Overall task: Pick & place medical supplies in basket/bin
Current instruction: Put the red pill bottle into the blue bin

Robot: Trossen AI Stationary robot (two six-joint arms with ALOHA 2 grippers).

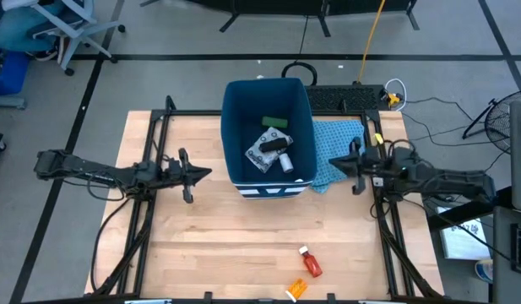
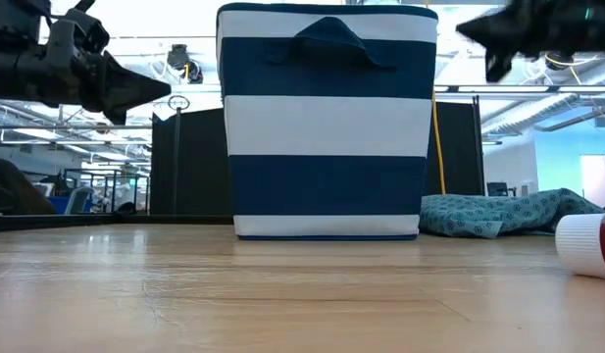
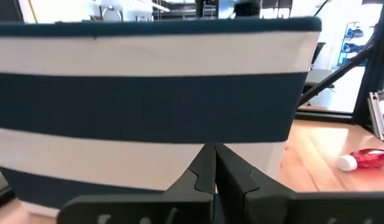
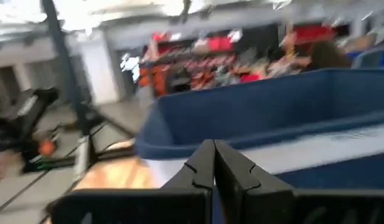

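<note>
In the high view, the dark blue bin [image 1: 269, 135] is seen at the upper centre of the frame, standing on the wooden table [image 1: 243, 245]. Inside it, a green flat box [image 1: 274, 122], a white patterned packet [image 1: 264, 150], a black oblong piece [image 1: 274, 145] and a small white bottle [image 1: 286, 162] are gathered. A light blue cloth [image 1: 340, 143] is spread just right of the bin. The left tool [image 1: 203, 174] is held left of the bin, pinched together and empty; the right tool [image 1: 336, 162] is placed at the bin's right side over the cloth, likewise closed on nothing. At the lower centre, a red bottle [image 1: 311, 264] and an orange bottle [image 1: 295, 290] are left on the table.

In the low view, the striped bin [image 2: 327, 123] fills the centre, and a white-capped bottle, probably the red one, is cut off at the right edge.

In the left wrist view, the red bottle [image 3: 366, 158] is shown at the right, beside the bin.
</note>
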